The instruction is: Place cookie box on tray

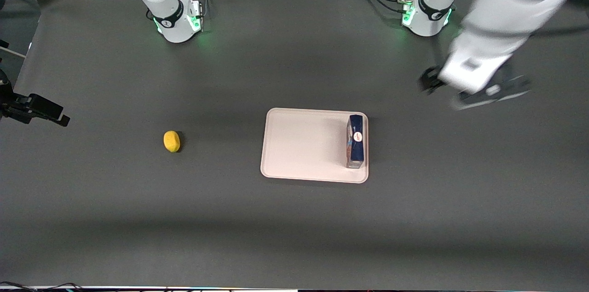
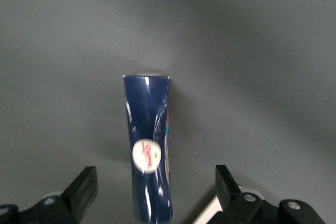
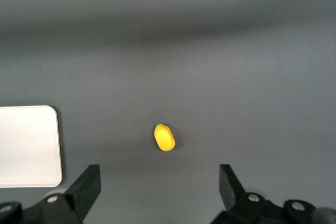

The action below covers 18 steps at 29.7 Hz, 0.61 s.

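One cookie box (image 1: 356, 140) on one tray (image 1: 303, 145); pincer (image 2: 156, 184) open.

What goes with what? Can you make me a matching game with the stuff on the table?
Things:
1. cookie box
2. tray
3. yellow lemon-like object
4. gripper

Descriptions:
A. pale pink, flat on the table
B. open, in the air off to the working arm's end
C. alone on the dark table toward the parked arm's end
D. dark blue, standing on the tray at its edge

Pairs: 1-D, 2-A, 3-C, 4-B
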Available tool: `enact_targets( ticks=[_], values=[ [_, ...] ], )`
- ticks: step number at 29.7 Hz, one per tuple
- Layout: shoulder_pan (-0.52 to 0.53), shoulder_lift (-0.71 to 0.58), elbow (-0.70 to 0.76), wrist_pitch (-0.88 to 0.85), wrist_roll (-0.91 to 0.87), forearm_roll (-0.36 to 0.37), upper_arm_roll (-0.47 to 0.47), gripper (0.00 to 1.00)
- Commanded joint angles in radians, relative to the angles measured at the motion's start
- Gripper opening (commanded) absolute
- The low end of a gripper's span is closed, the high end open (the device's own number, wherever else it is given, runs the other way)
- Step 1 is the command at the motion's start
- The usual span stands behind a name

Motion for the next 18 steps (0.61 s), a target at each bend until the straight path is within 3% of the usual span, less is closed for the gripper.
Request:
enact_targets(
  ticks=[1, 9, 14, 18],
  values=[
    [0.023, -0.158, -0.041, -0.097, 0.218, -0.044, 0.149, 1.00],
    [0.043, -0.299, -0.225, -0.031, 0.447, -0.044, 0.306, 1.00],
    [0.045, -0.384, -0.396, 0.112, 0.458, -0.044, 0.334, 1.00],
    [0.043, -0.387, -0.414, 0.141, 0.459, -0.047, 0.338, 1.00]
  ],
)
